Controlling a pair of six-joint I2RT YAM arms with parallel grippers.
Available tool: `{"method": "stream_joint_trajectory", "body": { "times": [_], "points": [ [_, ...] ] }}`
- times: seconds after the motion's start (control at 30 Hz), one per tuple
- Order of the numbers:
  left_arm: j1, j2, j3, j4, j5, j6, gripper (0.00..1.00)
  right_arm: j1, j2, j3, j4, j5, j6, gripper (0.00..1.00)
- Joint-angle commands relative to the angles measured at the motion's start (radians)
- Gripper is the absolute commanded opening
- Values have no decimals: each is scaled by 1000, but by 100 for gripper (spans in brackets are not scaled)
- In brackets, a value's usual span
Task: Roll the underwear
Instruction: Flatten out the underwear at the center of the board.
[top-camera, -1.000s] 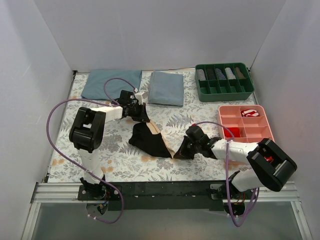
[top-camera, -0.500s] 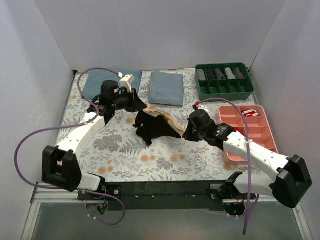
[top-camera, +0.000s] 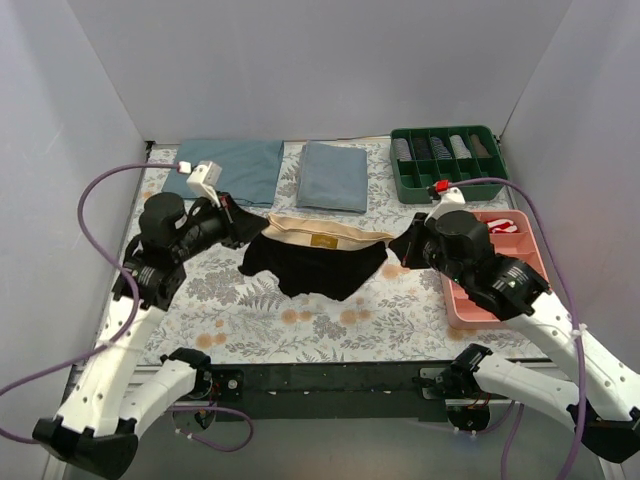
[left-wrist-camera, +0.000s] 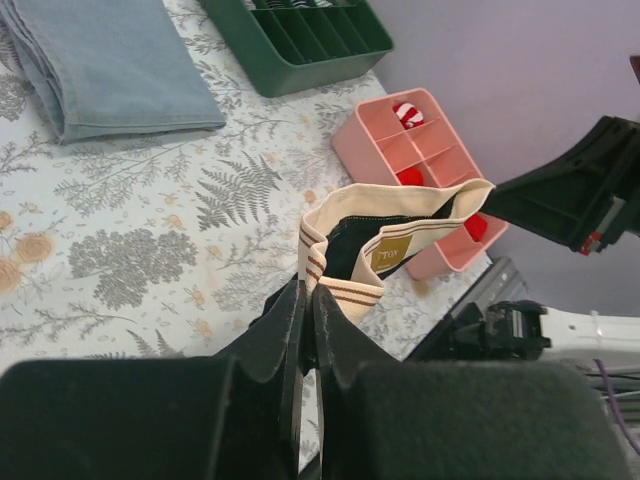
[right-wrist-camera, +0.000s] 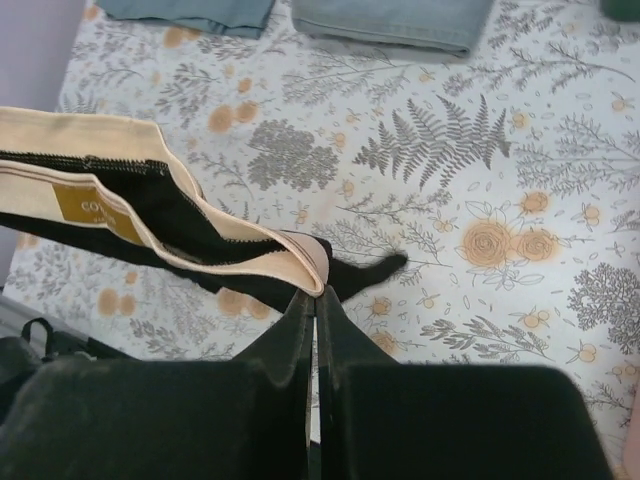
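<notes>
Top external view: the black soft-fabric boxer briefs (top-camera: 315, 262) with a beige elastic waistband hang stretched between the two arms, above the middle of the floral-printed table cover (top-camera: 330, 320). The waistband is pulled into a nearly straight line and the dark body sags below it. The left gripper (top-camera: 243, 228) has its fingers pressed together on the left end of the waistband, and the right gripper (top-camera: 400, 245) pinches the right end the same way. Both wrist views show only a thin fold of band caught at the fingertips.

That thin bite is the chief risk. More tension, or one arm leading the other, could pull the elastic out of a pinch and drop that side in a heap. Though the body hangs spread out, lowering it unevenly could still leave creases that spoil an even roll. The right arm also sits just beside the pink plastic compartment tray (top-camera: 470, 232) and partly over it, so a careless swing could knock the tray.

Each gripper's own fingers hide how deep the band sits in its jaws. The lower hem seems to hang clear of the cover, though from above I cannot tell. The right arm hides much of the pink tray.
</notes>
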Motion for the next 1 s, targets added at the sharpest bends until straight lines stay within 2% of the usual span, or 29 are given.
{"method": "stream_joint_trajectory", "body": {
  "times": [0.0, 0.07, 0.1, 0.2, 0.27, 0.37, 0.5, 0.57, 0.67, 0.8, 0.97],
  "points": [
    [-7, -134, -6, -135, 3, -115, 0, -2, -31, 86, -12, -162, -83, 1],
    [-8, -173, 0, -211, 2, -144, 0, -2, -28, 108, -23, -242, -89, 1],
    [-8, -217, 5, -235, 2, -159, 0, -2, -25, 108, -24, -338, -91, 1],
    [-8, -273, 20, -359, 0, -210, 0, -2, -40, 97, -20, -446, -57, 1],
    [-8, -279, 29, -448, -9, -241, 0, -2, -52, 89, -28, -462, -32, 1],
    [-8, -258, -12, -482, -47, -254, 0, -3, -51, 91, -90, -365, 6, 1],
    [-8, -137, -106, -377, -108, -239, 0, -9, 96, 79, -139, -184, 9, 1],
    [-8, -24, -147, -326, -145, -233, 0, -43, 176, 71, -143, -158, 1, 1],
    [-7, 125, -192, -182, -206, -210, 0, -132, 361, 22, -75, -173, -48, 1],
    [5, 340, -163, -16, -249, -170, 0, -233, 490, -21, 119, -302, -98, 1],
    [15, 551, -81, 116, -269, -115, 0, -286, 665, 66, 189, -328, -156, 1]
  ]
}}
